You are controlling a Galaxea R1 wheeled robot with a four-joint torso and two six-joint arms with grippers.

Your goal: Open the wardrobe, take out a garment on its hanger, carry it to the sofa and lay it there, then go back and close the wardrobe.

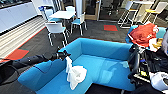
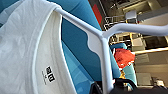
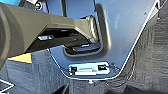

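Observation:
My left arm reaches in from the left over the blue sofa (image 1: 107,50). Its gripper (image 1: 65,55) is shut on the white hanger. The white garment (image 1: 75,73) hangs from it, and its lower part rests crumpled on the sofa seat. In the left wrist view the hanger (image 2: 103,47) runs down into the left gripper (image 2: 107,88). The garment's collar with its label (image 2: 37,62) lies beside it, and the sofa back (image 2: 75,37) is behind. My right arm (image 1: 135,62) stays folded at my right side, over dark carpet.
A rust-orange garment (image 1: 142,33) lies on another blue seat at the right. Small white chairs (image 1: 56,28) and a white table (image 1: 63,13) stand behind the sofa. High stools (image 1: 125,12) are at the back right. Red floor patches (image 1: 110,27) mark the dark carpet.

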